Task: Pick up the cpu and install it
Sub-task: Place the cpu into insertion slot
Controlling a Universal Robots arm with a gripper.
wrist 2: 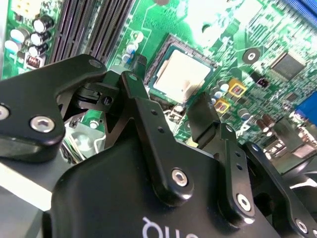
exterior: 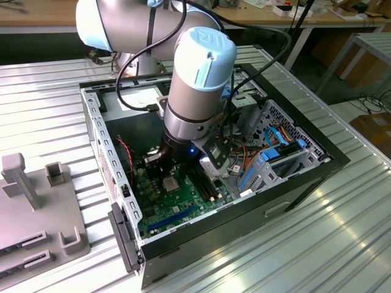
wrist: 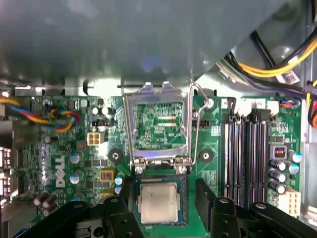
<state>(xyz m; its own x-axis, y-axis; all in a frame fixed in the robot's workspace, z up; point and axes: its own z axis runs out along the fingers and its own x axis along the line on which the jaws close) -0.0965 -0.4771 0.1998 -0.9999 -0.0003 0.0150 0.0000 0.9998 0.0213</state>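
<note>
**CPU in its socket, clamp frame not yet closed**

The cpu (wrist: 158, 202) looks seated in the socket (wrist 2: 170, 45), lying directly below the claw (wrist: 159, 194), between its fingertips. The claw is partly open and grips nothing, its fingers (wrist: 208, 198) clear of the chip on either side. Just beyond the claw, the metal retention frame (wrist: 157, 124) stands raised with its lever (wrist: 196, 124) unlatched, so by my reckoning locking remains.

The desk (exterior: 342, 244) is made of ribbed, silvery metal slats, and light glares off them toward the exterior view's right. Behind it runs a wooden worktop (exterior: 36, 15) on pale legs, strewn with items too small to tell. On the exterior view's right, a dark floor (exterior: 333, 79) carries loose cables (exterior: 366, 101) and a cardboard box (exterior: 376, 128).
</note>
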